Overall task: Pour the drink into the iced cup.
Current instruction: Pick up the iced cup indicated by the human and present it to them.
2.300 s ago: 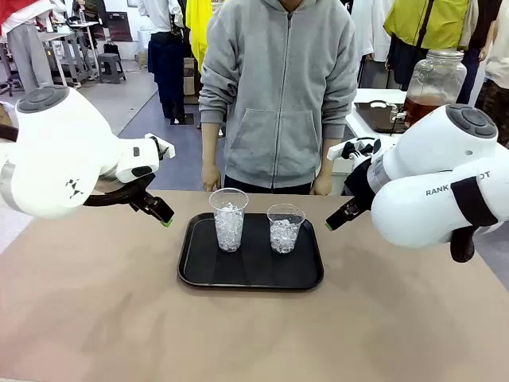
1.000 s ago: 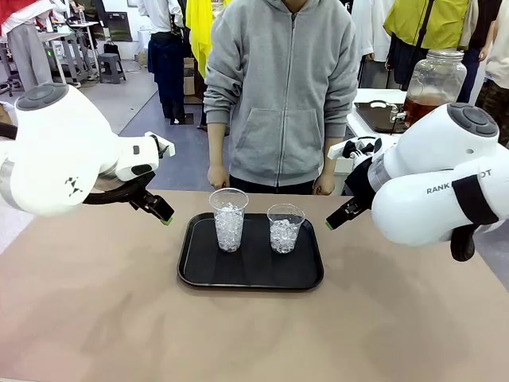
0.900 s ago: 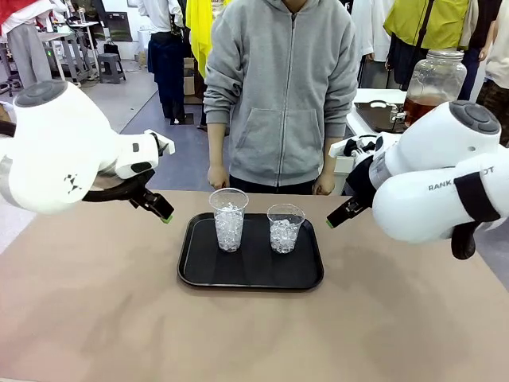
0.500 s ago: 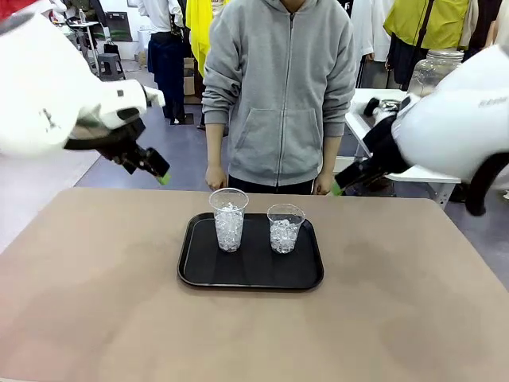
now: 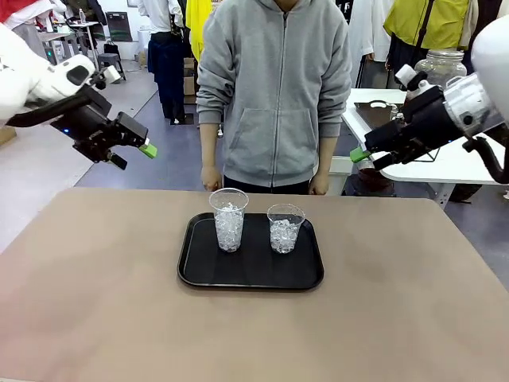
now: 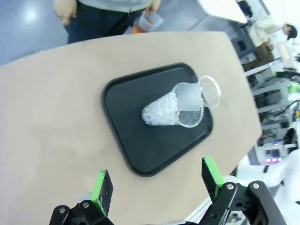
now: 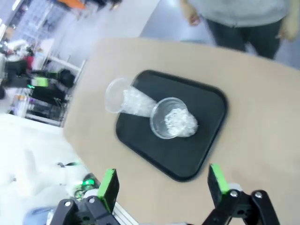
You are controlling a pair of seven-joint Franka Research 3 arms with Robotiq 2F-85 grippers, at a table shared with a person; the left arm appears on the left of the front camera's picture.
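Note:
Two clear iced cups stand side by side on a black tray point(image 5: 250, 274): the taller left cup point(image 5: 229, 220) and the shorter right cup point(image 5: 285, 228). The left wrist view looks down on them, the near cup point(image 6: 174, 106) overlapping the far one. In the right wrist view they are the near cup point(image 7: 172, 119) and the far cup point(image 7: 123, 100). My left gripper point(image 5: 134, 156) hangs open high above the table's far left. My right gripper point(image 5: 366, 159) hangs open high at the far right. A glass jar point(image 5: 442, 66) stands behind my right arm, which hides the drink.
A person in a grey hoodie point(image 5: 274, 87) stands at the table's far edge just behind the tray, hands low. A white side table point(image 5: 382, 111) stands at the back right. Brown tabletop point(image 5: 95, 302) lies bare around the tray.
Both arms have lifted from beside the tray and swung up and outward, so the grippers now hang high over the table's far corners. Cups and tray have not moved.

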